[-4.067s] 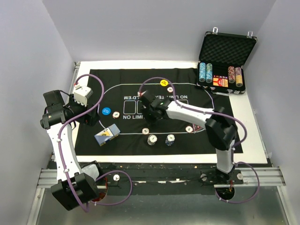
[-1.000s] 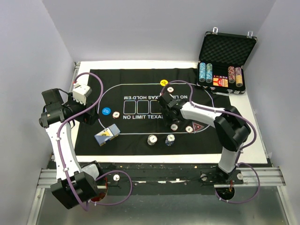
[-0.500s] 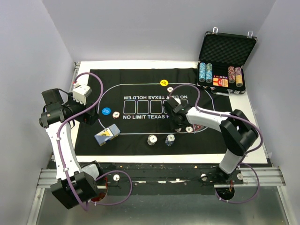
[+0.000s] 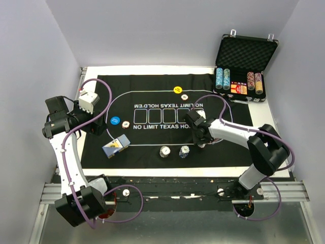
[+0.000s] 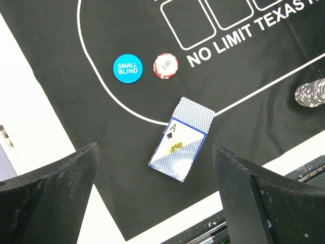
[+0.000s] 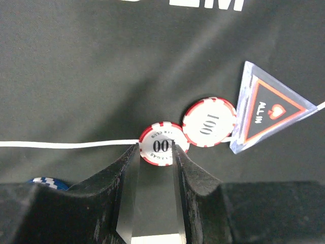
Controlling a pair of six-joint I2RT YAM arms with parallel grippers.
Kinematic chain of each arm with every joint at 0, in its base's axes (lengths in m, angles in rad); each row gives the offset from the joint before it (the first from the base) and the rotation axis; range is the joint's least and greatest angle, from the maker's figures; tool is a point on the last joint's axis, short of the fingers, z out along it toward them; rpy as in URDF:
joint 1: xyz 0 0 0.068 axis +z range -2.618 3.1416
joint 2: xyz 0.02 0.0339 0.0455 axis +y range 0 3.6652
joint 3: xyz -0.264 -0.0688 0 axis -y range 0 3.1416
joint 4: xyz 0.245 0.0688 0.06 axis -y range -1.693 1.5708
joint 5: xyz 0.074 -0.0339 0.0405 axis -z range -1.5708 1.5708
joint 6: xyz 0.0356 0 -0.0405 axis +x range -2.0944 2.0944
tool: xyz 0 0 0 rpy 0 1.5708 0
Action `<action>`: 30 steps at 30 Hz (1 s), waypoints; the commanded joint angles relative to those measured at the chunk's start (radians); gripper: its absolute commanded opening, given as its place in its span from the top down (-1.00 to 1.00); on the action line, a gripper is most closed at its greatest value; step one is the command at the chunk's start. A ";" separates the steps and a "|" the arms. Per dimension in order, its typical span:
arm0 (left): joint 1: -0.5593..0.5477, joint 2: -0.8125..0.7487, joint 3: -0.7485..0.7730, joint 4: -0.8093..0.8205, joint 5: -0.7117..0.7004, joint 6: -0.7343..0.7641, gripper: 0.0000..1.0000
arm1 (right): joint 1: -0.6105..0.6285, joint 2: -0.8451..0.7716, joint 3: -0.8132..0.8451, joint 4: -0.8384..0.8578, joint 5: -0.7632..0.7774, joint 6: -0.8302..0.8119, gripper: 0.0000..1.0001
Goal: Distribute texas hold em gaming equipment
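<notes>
**Poker layout partly distributed (overhead and wrist views).** On the large black felt mat with white print (image 4: 152, 81), a blue round "SMALL BLIND" disc (image 5: 127, 69) and a red-and-white chip (image 5: 166, 66) lie near the left edge. A yellow round disc (image 4: 177, 90) lies toward the far edge. Two speckled chip stacks (image 4: 164, 151) stand by the near edge.

The blue-backed deck box (image 5: 183, 138) lies toward the near left corner. Above it hangs the left gripper (image 5: 155, 152), jaws spread wide and empty.

The right gripper (image 6: 156, 150) straddles a red-and-white "100" chip (image 6: 163, 145) toward the near right. Just beside that chip are a second "100" chip (image 6: 209, 122) and a clear triangular "ALL IN" marker (image 6: 269, 109). The jaws do not grasp the chip.

Judged about midway: no loose cards show, and the open black case (image 4: 247, 40) holds chip rows (image 4: 222, 79).
</notes>
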State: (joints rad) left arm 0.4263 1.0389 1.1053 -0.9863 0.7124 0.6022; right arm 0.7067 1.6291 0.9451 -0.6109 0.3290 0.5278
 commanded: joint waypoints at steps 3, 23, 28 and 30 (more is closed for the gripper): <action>0.009 -0.005 0.018 -0.017 0.005 0.016 -0.98 | -0.006 -0.081 0.121 -0.099 0.003 -0.012 0.12; 0.008 0.003 0.014 -0.032 0.021 0.004 -0.98 | 0.336 0.135 0.440 -0.108 -0.186 -0.207 -0.88; 0.009 0.001 0.021 -0.034 0.018 0.008 -0.98 | 0.350 0.167 0.437 -0.116 -0.180 -0.203 -0.89; 0.009 0.001 0.019 -0.034 0.019 0.007 -0.98 | 0.353 0.175 0.434 -0.115 -0.189 -0.200 -0.89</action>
State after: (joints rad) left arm 0.4263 1.0447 1.1053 -0.9977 0.7139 0.6014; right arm 1.0527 1.7950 1.3670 -0.7025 0.1585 0.3386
